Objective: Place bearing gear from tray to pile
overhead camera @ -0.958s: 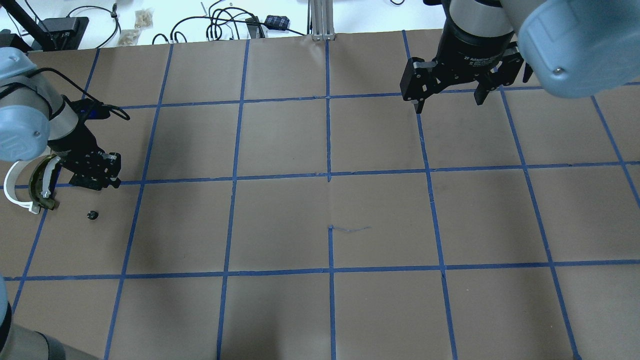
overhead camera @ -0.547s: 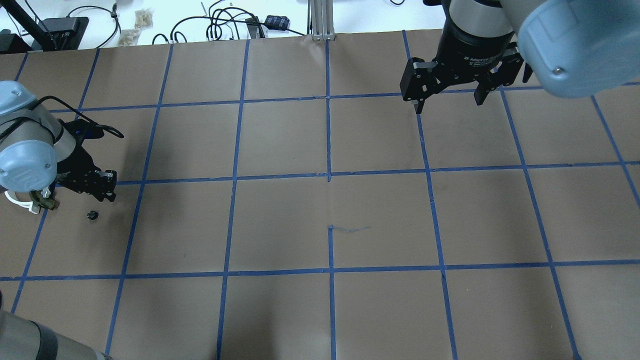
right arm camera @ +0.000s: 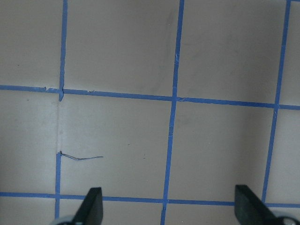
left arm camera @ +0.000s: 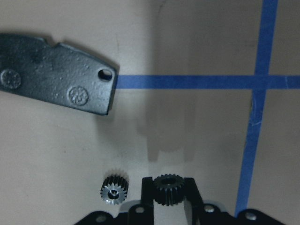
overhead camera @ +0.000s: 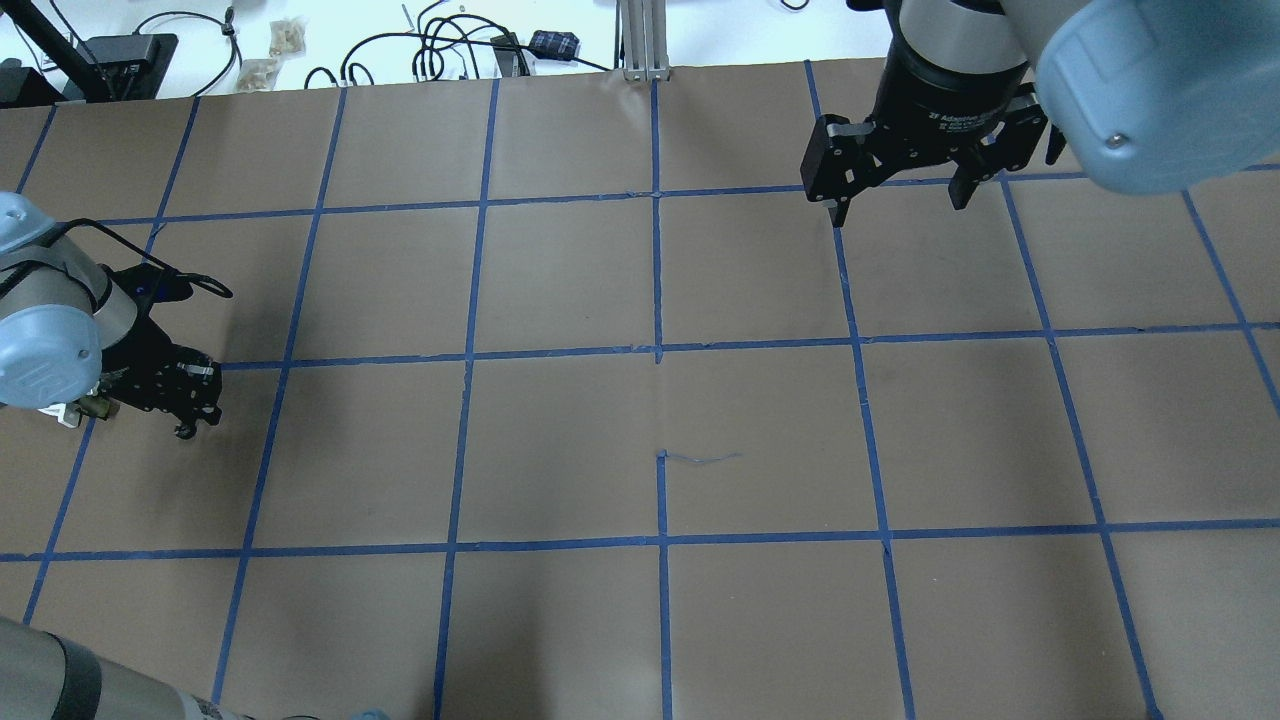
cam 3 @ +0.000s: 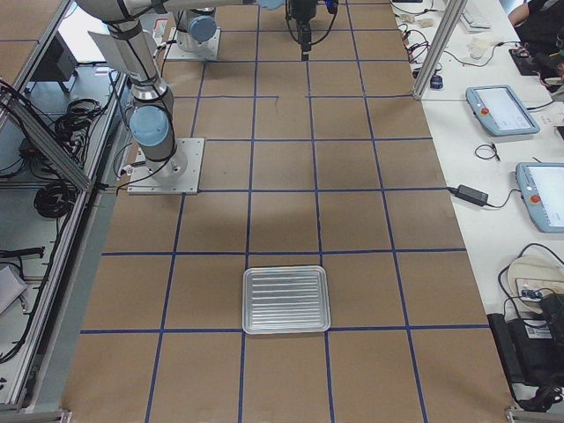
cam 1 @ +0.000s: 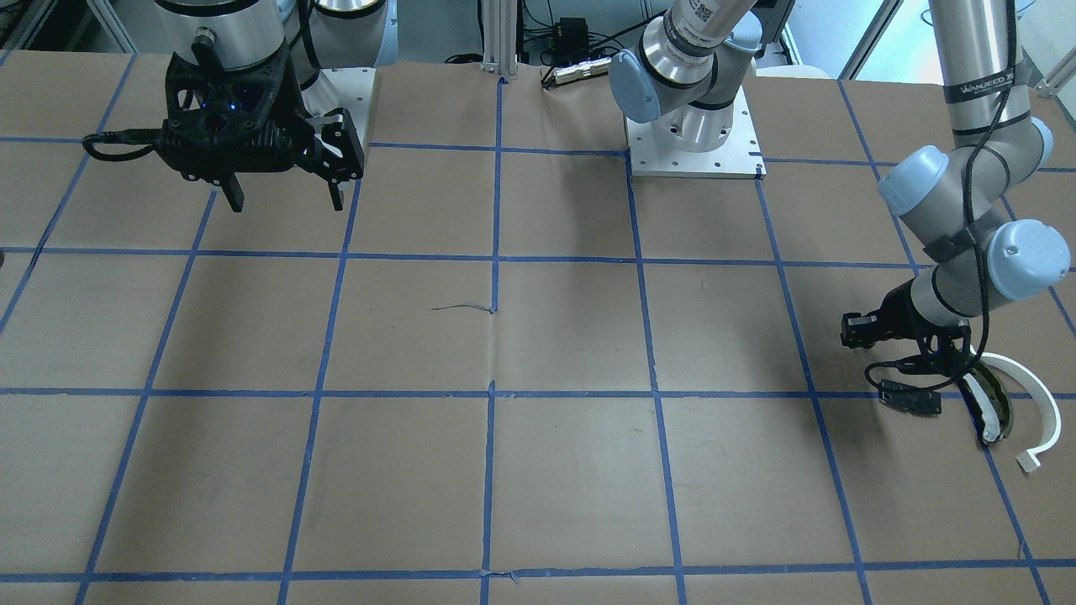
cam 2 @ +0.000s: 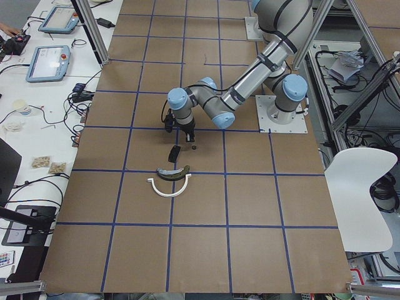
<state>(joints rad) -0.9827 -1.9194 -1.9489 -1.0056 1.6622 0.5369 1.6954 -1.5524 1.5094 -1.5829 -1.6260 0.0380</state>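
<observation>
My left gripper (left arm camera: pixel 168 183) is opening around a small black bearing gear (left arm camera: pixel 167 191) and lets it go on the paper. A second small gear (left arm camera: pixel 114 190) lies on the paper just beside it. The pile is close by: a flat black plate (left arm camera: pixel 56 86), an olive-and-black curved piece (cam 1: pixel 985 410) and a white half-ring arc (cam 1: pixel 1032 402). In the overhead view the left gripper (overhead camera: pixel 190 412) sits at the far left and the arm hides most of the pile. My right gripper (overhead camera: pixel 893 200) hangs open and empty at the far right. The metal tray (cam 3: pixel 285 300) shows only in the exterior right view, with nothing in it.
Brown paper with a blue tape grid (overhead camera: pixel 658 350) covers the table. The arm bases (cam 1: pixel 693 134) stand on the robot's side. Cables and small devices (overhead camera: pixel 450 45) lie beyond the far edge. Tablets (cam 3: pixel 502 110) rest on a side bench.
My left arm has swung toward the near side and come down, so its gripper now sits over the spot beside the loose gear and hides the pile. The right arm has not moved.
</observation>
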